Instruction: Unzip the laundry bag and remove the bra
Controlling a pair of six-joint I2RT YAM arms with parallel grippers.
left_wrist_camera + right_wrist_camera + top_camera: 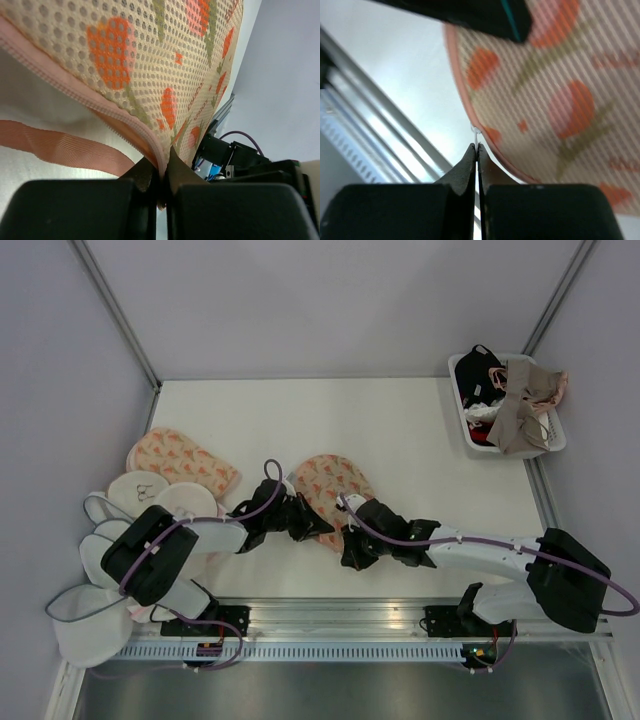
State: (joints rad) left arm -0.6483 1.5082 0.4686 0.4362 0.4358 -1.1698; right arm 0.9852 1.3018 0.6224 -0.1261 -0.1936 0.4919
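The peach laundry bag (328, 486) with its orange carrot print lies in the middle of the table. My left gripper (316, 527) is at its near left edge. In the left wrist view my left gripper (163, 169) is shut on the bag's pink edge trim (155, 145), with the printed mesh (150, 60) above it. My right gripper (352, 542) is at the bag's near edge. In the right wrist view my right gripper (477, 147) is shut on a small white zipper pull (477, 133) at the rim of the bag (560, 100). The pink bra is hidden.
A second printed pouch (182, 462) and several white mesh pouches (110, 540) lie at the left. A white basket (476, 440) at the back right holds a black garment (475, 368) and a large grey-beige garment (525, 400). A metal rail (330, 612) runs along the near edge.
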